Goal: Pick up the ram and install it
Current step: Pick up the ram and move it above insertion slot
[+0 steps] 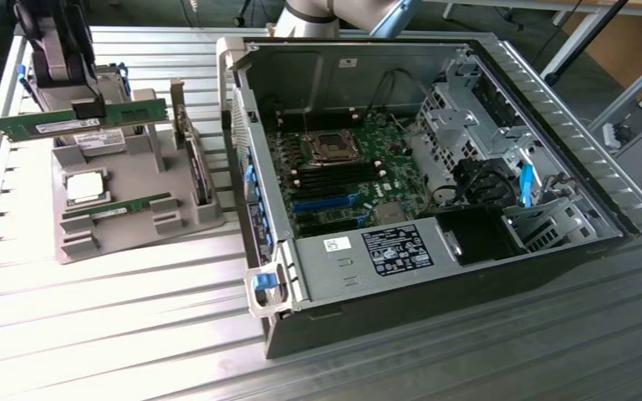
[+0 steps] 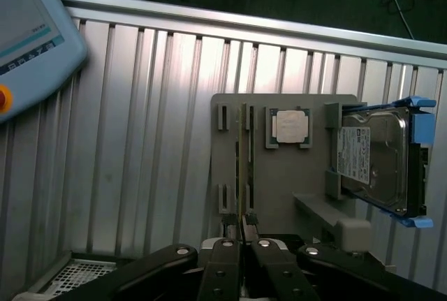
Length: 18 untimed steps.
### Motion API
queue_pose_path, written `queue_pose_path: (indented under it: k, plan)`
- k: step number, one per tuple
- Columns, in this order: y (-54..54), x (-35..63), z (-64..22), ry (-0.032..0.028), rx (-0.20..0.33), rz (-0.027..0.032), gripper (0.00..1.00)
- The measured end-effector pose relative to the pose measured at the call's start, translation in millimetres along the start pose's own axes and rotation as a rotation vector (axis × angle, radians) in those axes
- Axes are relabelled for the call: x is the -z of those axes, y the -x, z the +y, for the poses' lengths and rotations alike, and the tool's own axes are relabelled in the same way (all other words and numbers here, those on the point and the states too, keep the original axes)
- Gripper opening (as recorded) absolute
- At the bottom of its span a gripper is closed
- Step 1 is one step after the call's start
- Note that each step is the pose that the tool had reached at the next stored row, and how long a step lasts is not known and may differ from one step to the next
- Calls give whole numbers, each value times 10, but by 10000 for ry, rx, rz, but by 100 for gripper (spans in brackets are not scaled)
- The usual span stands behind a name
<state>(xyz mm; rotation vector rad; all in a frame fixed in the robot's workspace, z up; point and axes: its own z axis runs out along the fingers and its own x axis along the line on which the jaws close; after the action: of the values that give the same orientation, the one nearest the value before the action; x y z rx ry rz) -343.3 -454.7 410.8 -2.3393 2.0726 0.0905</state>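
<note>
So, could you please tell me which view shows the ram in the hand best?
The exterior view: the ram shows its green face and white label lengthwise. The wrist view shows the ram edge-on, a thin line in the hand.

Ribbed shiny metal table (image 1: 131, 334), matt grey plastic holder (image 1: 131, 171) (ram (image 1: 131, 113): green circuit board)

robotics lab or workshop, slatted aluminium bench (image 1: 131, 334), open pc case (image 1: 333, 75), teach pendant (image 2: 31, 35)

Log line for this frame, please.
gripper: shut on ram | ram: held above grey holder tray | CPU: in tray
</note>
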Motion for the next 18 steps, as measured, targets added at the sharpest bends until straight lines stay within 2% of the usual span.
queue_pose_path:
  k: [8,11,14,18]
  plan:
    - [-12,3,-103,2,-1,21,11]
    - [-13,4,-114,5,-2,38,11]
    - [-19,5,-160,10,-3,82,11]
    - [-21,6,-174,11,-4,95,11]
